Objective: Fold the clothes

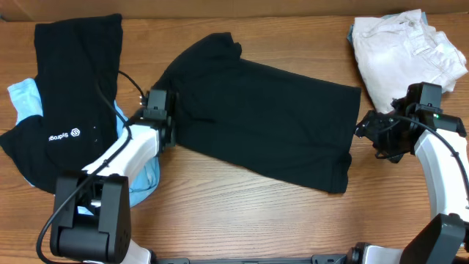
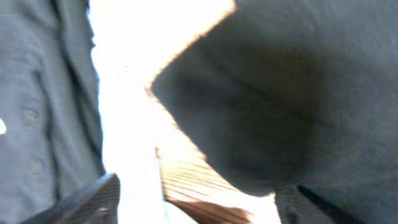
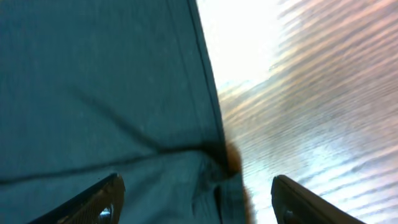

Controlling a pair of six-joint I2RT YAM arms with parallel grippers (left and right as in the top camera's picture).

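While the black T-shirt (image 1: pixel 264 117) is lying across the middle of the desk (image 1: pixel 242 213), long axis running left to right, the left gripper (image 1: pixel 173 123) is hovering wide-jawed at its left end, and the right gripper (image 1: pixel 361 132), equally wide and empty, at its right hem.

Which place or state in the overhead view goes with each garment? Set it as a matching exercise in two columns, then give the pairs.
Column one
1. plain black T-shirt
2. black garment with white lettering
3. white clothes
4. light-blue garment

Column two
A. crumpled heap, far right corner
B. spread out mid-table
C. peeking out at the left from beneath another garment
D. lying over another garment, left side

Pairs: 1-B, 2-D, 3-A, 4-C
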